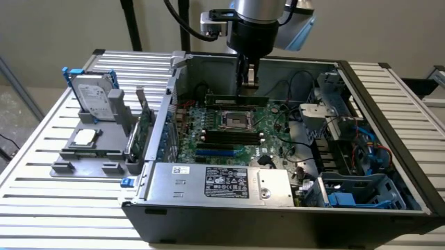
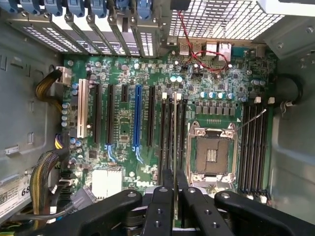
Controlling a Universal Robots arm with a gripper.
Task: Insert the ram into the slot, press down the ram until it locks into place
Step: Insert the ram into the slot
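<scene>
The ram (image 1: 235,98) is a thin green stick held level by its top edge in my gripper (image 1: 249,91), which is shut on it inside the open computer case. It hangs above the green motherboard (image 1: 268,136), apart from it. In the wrist view the ram (image 2: 175,128) shows edge-on between my black fingers (image 2: 160,206). There it runs along the bank of long black slots (image 2: 169,135) beside the metal CPU socket (image 2: 211,152). A second bank of black slots (image 2: 253,147) lies on the socket's other side.
The case walls (image 1: 389,120) enclose the board. A grey power supply (image 1: 215,182) sits at the front, with a blue drive cage (image 1: 355,195) and cables toward the exterior view's right. Outside the case on the slatted table, a grey fixture (image 1: 90,151) holds a hard drive (image 1: 94,99) and an upright green card (image 1: 143,130).
</scene>
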